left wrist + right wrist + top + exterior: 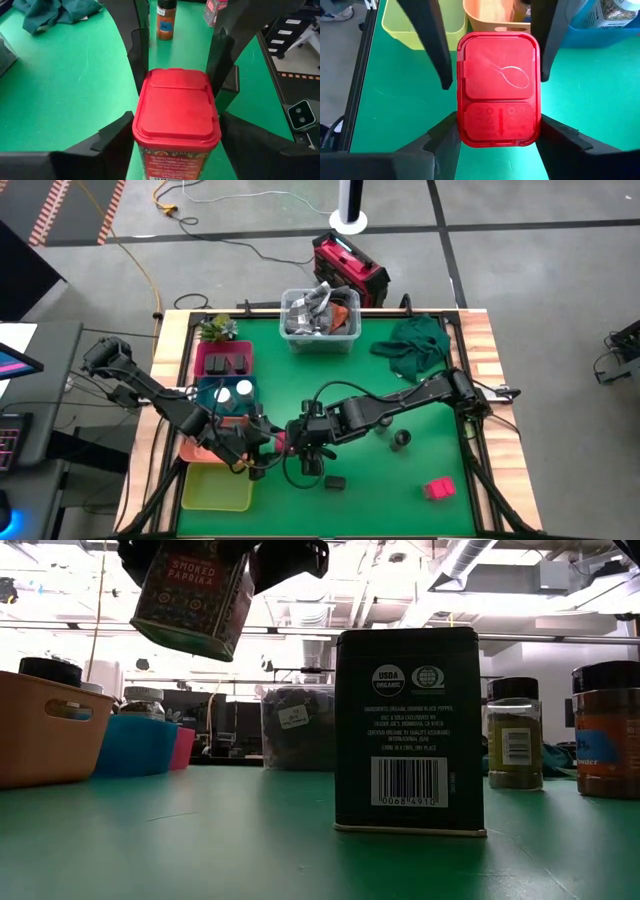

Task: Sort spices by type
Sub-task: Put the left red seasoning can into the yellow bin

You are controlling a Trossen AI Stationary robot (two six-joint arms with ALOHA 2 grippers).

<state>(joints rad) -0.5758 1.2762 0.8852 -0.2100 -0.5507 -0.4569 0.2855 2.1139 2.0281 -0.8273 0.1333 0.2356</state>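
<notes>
The red paprika box (pixel 498 90) hangs above the green table (pixel 400 490), near the orange tray (pixel 200 448) and yellow tray (pixel 215 488). The right gripper (pixel 498 100) pinches it at the sides. The left gripper (pixel 177 100) brackets the same box, fingers beside it; contact cannot be told. A black box (pixel 408 730) stands upright on the table below.

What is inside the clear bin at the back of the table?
The clear bin holds a pile of grey and dark packets with something orange-brown among them. Anything underneath the pile is covered.
</notes>
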